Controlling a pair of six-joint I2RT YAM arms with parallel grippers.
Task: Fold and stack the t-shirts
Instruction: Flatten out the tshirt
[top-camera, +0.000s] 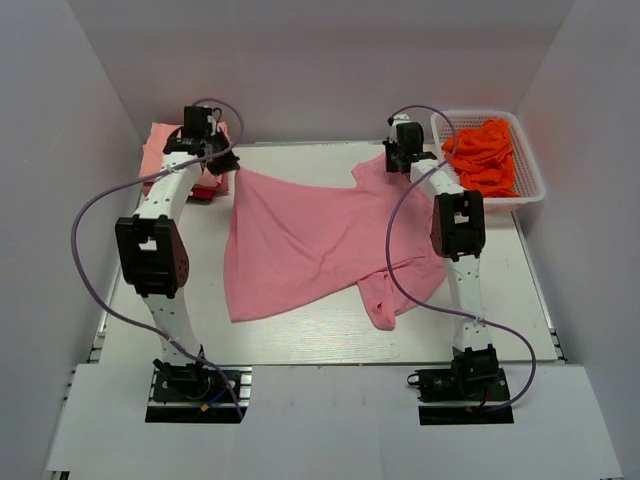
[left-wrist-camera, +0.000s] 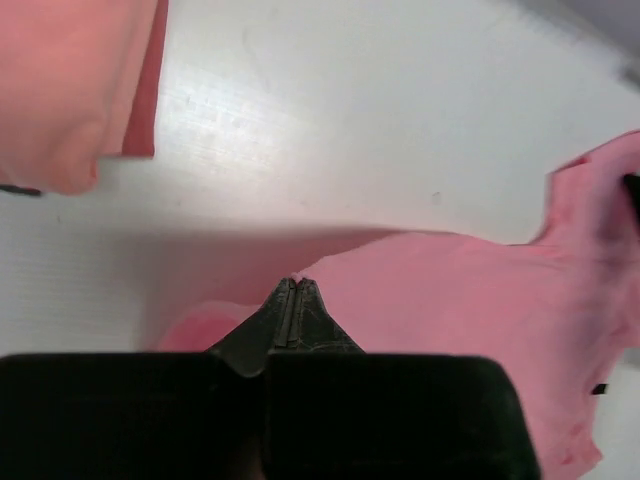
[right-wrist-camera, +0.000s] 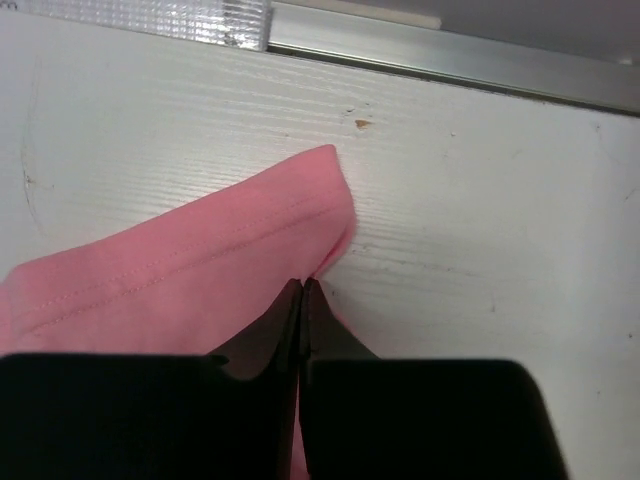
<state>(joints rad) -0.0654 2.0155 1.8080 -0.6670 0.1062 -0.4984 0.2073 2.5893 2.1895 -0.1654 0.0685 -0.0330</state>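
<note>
A rose-pink t-shirt (top-camera: 310, 245) lies spread on the white table, one sleeve bunched near its front right. My left gripper (top-camera: 232, 168) is at the shirt's far left corner. In the left wrist view it (left-wrist-camera: 295, 283) is shut, with a sliver of the pink cloth (left-wrist-camera: 450, 300) pinched at its tips. My right gripper (top-camera: 398, 165) is at the far right corner. In the right wrist view it (right-wrist-camera: 303, 285) is shut on the stitched hem of the shirt (right-wrist-camera: 200, 280). Bright orange-red t-shirts (top-camera: 485, 155) fill a basket at the back right.
Folded salmon-peach and red shirts (top-camera: 160, 150) are stacked at the far left behind the left arm, the stack (left-wrist-camera: 60, 90) also showing in the left wrist view. The white lattice basket (top-camera: 535, 185) stands at the back right. A metal rail (right-wrist-camera: 450, 70) runs along the table's far edge.
</note>
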